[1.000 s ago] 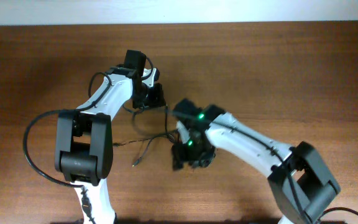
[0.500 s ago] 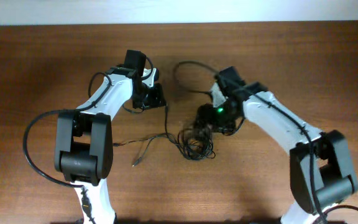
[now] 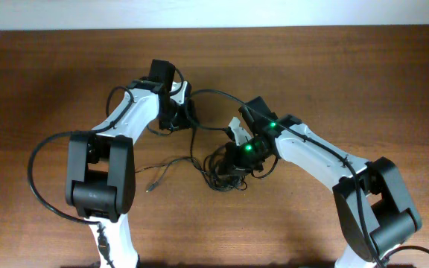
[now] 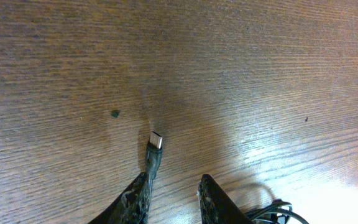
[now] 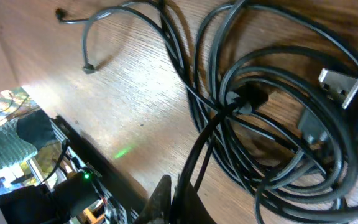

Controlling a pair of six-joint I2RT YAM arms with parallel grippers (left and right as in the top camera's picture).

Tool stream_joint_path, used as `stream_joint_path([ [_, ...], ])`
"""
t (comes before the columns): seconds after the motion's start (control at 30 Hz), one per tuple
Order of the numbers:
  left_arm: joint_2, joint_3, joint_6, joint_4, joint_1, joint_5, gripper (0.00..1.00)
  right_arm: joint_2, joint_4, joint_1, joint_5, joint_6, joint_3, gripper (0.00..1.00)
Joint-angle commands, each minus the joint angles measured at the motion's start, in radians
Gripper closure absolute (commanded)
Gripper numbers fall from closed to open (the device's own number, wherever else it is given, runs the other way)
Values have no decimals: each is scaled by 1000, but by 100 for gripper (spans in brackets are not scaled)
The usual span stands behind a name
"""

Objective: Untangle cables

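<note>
A knot of thin black cables (image 3: 226, 170) lies on the wooden table (image 3: 363, 82) near its middle, with loose ends trailing left. Up close, the looped cables (image 5: 272, 124) include a silver plug (image 5: 340, 87). The right gripper (image 5: 171, 198) sits at the knot, its fingers clenched on one strand. Behind and to the left, the left gripper (image 4: 173, 199) has its fingers slightly apart. A small plug (image 4: 156, 139) pokes out between them, and I cannot tell whether it is pinched.
</note>
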Motion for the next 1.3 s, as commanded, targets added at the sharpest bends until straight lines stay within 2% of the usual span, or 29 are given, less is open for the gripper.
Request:
stream_joint_path([
  [0.0,-34,-6,5,2,-2,-10,73,2,10,35,-32,-27,3,96],
  [0.13,-34,-6,5,3,-2,-10,73,2,-29,172,-61,-266,3,96],
  [0.27,-34,-6,5,3,-2,-10,73,2,-38,236,-61,-379,2,96],
  [0.43,-34,-6,5,4,-2,-10,73,2,63,219,-98,-386,3,96],
  [0.6,-34,-6,5,6,-2,-10,73,2,11,288,-116,-389,2,96],
  [0.77,-34,-6,5,5,-2,-10,73,2,2,376,-21,-348,1,95],
  [0.8,-34,-6,5,5,-2,-10,73,2,-2,381,12,-311,1,90],
  [0.93,-34,-6,5,6,-2,-10,73,2,-22,383,152,-123,0,48],
  [0.97,-34,-6,5,6,-2,-10,73,2,-23,383,171,-101,0,41],
  [1.0,-34,-6,5,5,-2,-10,73,2,-26,383,212,-79,0,37],
  [1.07,-34,-6,5,6,-2,-10,73,2,-30,382,288,-27,1,35],
  [1.2,-34,-6,5,6,-2,-10,73,2,-123,303,272,-26,109,24],
  [1.27,-34,-6,5,5,-2,-10,73,2,-138,250,203,13,124,22],
])
